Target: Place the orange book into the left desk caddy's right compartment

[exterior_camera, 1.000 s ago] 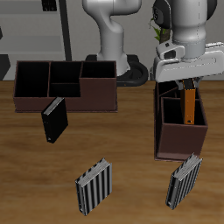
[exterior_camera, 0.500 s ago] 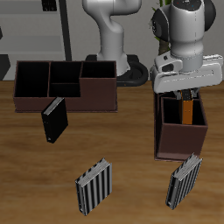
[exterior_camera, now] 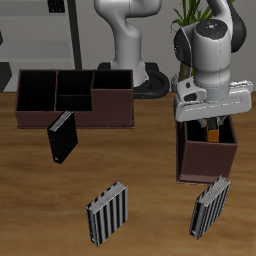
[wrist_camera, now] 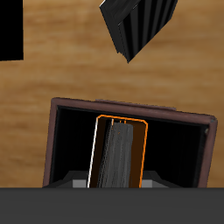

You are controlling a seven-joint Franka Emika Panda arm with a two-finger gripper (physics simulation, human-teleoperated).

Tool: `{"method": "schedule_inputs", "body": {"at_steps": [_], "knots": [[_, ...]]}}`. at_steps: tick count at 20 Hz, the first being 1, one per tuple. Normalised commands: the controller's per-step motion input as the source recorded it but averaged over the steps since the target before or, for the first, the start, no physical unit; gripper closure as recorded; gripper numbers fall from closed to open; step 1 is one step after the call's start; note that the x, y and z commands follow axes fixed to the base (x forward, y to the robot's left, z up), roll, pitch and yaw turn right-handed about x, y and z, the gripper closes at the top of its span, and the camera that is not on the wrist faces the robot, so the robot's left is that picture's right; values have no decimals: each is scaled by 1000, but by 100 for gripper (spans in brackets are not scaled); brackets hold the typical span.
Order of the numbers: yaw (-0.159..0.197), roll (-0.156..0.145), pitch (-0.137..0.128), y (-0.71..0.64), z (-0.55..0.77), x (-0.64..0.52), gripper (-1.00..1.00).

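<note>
We are hovering our gripper (exterior_camera: 213, 124) over the orange book (wrist_camera: 118, 153) standing in the right desk caddy (exterior_camera: 206, 156); jaw state unclear. A striped book (exterior_camera: 211, 206) is leaning beside the caddy's front.

table (exterior_camera: 150, 200): brown wood with visible grain, matt
right desk caddy (exterior_camera: 207, 158): dark reddish-brown walls, smooth, dull finish, black inside
other caddy (exterior_camera: 75, 98): same dark brown, smooth, matt walls
orange book (wrist_camera: 120, 154): plain bright-orange cover, smooth, flat sheen
black book (exterior_camera: 62, 137): smooth black cover, matt
striped books (exterior_camera: 107, 213): grey-and-black ribbed-looking covers, matt
robot arm (exterior_camera: 212, 45): smooth white and grey shell, plastic-like, slightly glossy
</note>
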Motion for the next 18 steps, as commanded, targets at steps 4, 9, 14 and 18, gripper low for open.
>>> {"method": "schedule_inputs", "body": {"at_steps": [4,9,14,18], "knots": [[-21,13,53,12,-214,53,100],[-28,113,188,115,-473,64,-100],[2,63,50,82,-198,-31,-100],[-7,9,-16,-47,121,-78,-100]]}}
